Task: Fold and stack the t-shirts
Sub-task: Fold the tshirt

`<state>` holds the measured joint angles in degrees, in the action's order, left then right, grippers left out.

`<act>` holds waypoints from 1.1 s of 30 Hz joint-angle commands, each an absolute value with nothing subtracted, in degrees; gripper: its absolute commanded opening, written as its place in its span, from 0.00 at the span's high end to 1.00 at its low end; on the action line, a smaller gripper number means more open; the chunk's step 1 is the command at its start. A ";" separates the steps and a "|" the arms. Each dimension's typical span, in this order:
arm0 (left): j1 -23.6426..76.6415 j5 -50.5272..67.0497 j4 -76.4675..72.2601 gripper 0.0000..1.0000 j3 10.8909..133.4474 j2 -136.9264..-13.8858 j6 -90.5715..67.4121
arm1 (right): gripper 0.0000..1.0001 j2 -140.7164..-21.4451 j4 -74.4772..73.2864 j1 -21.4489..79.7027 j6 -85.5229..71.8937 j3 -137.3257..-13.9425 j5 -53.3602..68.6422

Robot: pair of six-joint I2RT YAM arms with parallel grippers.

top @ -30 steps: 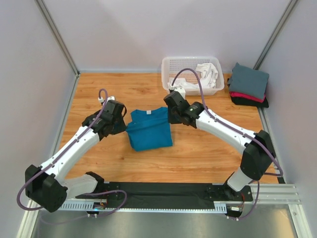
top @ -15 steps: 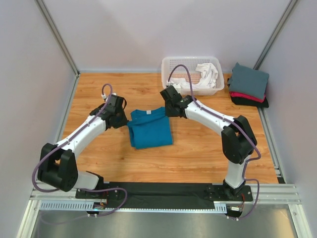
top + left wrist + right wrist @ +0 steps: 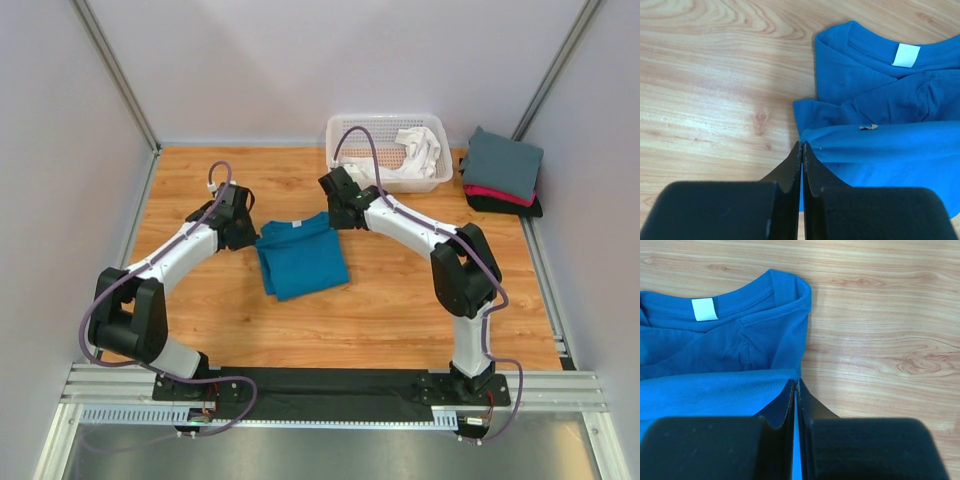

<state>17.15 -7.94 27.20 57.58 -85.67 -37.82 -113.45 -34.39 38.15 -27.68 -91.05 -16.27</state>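
Left claw [image 3: 802,146] pinching shut on doubled edge of teal-blue t-shirt [image 3: 300,258], left side; right claw [image 3: 795,384] clamping same edge, right side, likely for even fold toward collar. Shirt lying mid-table [image 3: 400,300]; folded stack [image 3: 503,170] sitting far right

White arms [image 3: 180,252], black joints [image 3: 458,272] (purple cables [image 3: 356,130])

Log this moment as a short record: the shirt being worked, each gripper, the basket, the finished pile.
shirt in work: blue shirt, partly folded, lying between the arms, white neck label showing
left gripper: shut on the shirt's folded edge, left end
right gripper: shut on the same fold, right end
basket: at the back, white cloth inside
pile: grey on pink on black, right of the basket
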 commanded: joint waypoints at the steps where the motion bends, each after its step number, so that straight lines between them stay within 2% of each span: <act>1: 16.00 -10.81 28.21 1.00 60.29 -84.46 -34.19 | 1.00 -111.10 -33.49 36.56 -26.19 -91.94 -21.53; 8: 16.00 -10.46 28.39 1.00 63.19 -84.72 -33.49 | 0.99 -109.77 -33.40 36.48 -25.75 -92.55 -23.03; 20: 14.77 -8.17 24.70 0.98 62.75 -92.63 -36.30 | 1.00 -120.93 -32.79 34.19 -23.21 -99.49 -21.71; 22: 13.98 -8.35 23.56 0.83 62.93 -93.16 -36.30 | 1.00 -122.34 -31.82 33.58 -22.68 -101.07 -19.96; 23: 13.63 -8.00 22.95 0.72 62.93 -93.25 -36.12 | 0.99 -123.21 -31.47 33.40 -22.68 -101.60 -19.60; 24: 13.19 -7.65 22.33 0.51 63.19 -93.43 -35.78 | 0.98 -123.66 -31.29 33.22 -22.50 -102.12 -19.34; 25: 13.01 -7.39 21.54 0.46 63.37 -93.51 -35.51 | 0.94 -124.01 -31.20 32.96 -22.50 -103.26 -18.55; 26: 12.92 -7.56 21.71 0.41 63.89 -93.43 -35.16 | 0.85 -124.19 -31.38 32.78 -22.33 -103.88 -18.02; 27: 12.83 -7.82 21.97 0.33 64.85 -93.08 -34.37 | 0.80 -124.02 -31.64 32.70 -22.32 -104.23 -17.50; 28: 12.83 -7.82 22.67 0.31 65.39 -92.64 -33.76 | 0.73 -123.58 -31.64 32.70 -22.24 -104.24 -16.79; 29: 12.83 -7.74 23.28 0.29 65.83 -91.94 -33.32 | 0.56 -122.18 -31.47 32.70 -21.63 -103.98 -16.09; 31: 12.83 -5.03 23.47 0.23 65.83 -88.96 -32.35 | 0.46 -120.16 -30.94 32.78 -21.36 -103.10 -13.55; 32: 12.83 -3.10 22.94 0.22 65.22 -87.55 -32.34 | 0.37 -118.15 -30.76 32.70 -20.92 -101.88 -12.40; 33: 12.92 -0.90 22.33 0.20 63.56 -84.93 -32.52 | 0.35 -116.99 -30.76 32.78 -20.83 -101.34 -11.35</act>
